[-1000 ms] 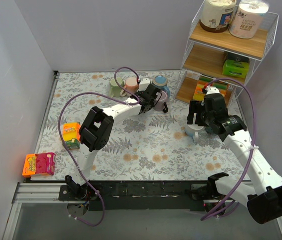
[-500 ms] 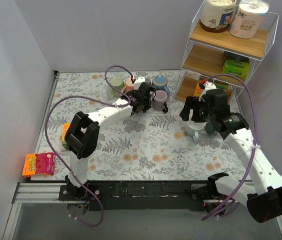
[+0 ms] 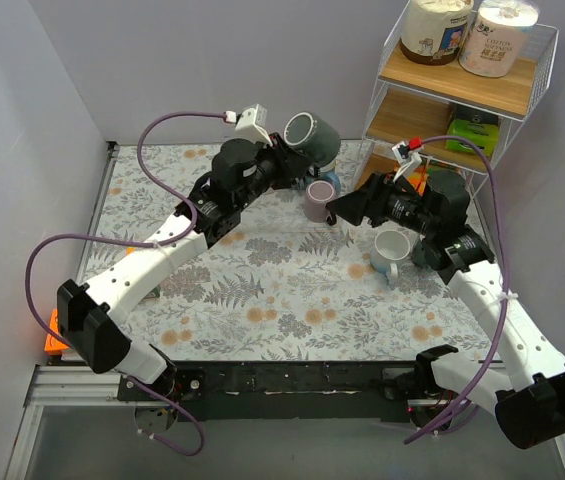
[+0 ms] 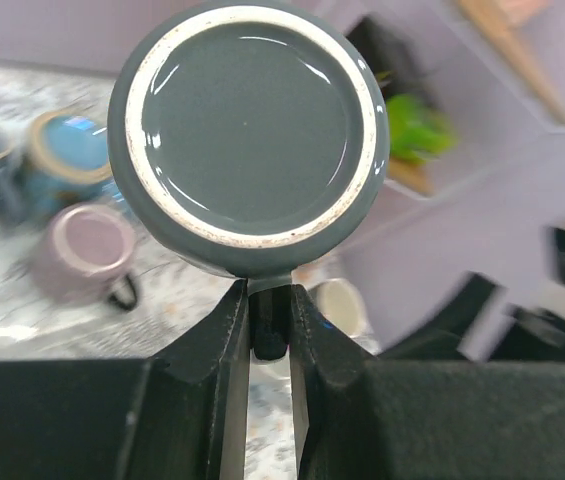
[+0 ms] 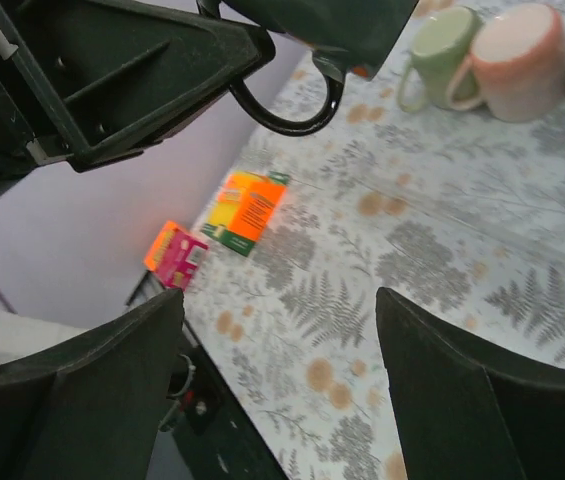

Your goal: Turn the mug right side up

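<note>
Mug (image 3: 314, 135) work is mid-step: you have it off the tabletop (image 3: 262, 290), raised above the far edge, just left of the wire shelf (image 3: 452, 110). Your left gripper (image 4: 270, 300) is clamped tight on the handle (image 5: 287, 105), whose loop hangs below the body in the right wrist view. The mug lies sideways in the air, its flat base and pale foot ring facing the left wrist camera and its mouth pointing away, so I judge the turn about half made.

Your right gripper (image 5: 280, 300) is raised with its jaws wide apart and nothing between them, pointing nearly level to the left, near the held mug.

Next, bring the right gripper to the raised mug and close it on it, then open the left gripper, handing the mug over in the air.

It is dark grey-green, glossy, with a rounded body.
</note>
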Controlling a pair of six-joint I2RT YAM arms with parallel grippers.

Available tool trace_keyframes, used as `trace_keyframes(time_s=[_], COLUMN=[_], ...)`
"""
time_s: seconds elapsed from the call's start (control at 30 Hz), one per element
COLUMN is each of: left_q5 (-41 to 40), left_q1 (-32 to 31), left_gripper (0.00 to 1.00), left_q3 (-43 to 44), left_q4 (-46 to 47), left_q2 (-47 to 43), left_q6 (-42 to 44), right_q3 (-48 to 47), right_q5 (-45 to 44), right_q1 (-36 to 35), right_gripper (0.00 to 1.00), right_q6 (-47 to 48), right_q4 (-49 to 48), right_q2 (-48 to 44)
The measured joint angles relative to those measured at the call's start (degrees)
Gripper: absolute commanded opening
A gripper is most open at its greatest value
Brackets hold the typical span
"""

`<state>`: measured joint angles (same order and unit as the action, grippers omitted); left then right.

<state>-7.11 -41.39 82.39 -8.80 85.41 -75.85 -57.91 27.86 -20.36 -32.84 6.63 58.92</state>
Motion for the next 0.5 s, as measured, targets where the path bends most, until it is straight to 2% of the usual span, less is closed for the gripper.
trace_keyframes(time_s=[0.23, 0.5], left_q5=[12.9, 23.8], left_q1=[0.0, 0.0], left_gripper=[0.0, 0.0], left_q3=[-1.9, -2.1], left_q4=[14.2, 23.7], left_q2=[-3.6, -3.8], left_q6=[-1.4, -5.9], right_q3=[2.3, 2.3], right_q5=[8.2, 10.3], right_q1=[0.0, 0.0], right_gripper=[0.86, 0.84], right_q6=[-14.1, -22.8], right_q4=[-20.6, -36.8], right_q2=[1.4, 2.2])
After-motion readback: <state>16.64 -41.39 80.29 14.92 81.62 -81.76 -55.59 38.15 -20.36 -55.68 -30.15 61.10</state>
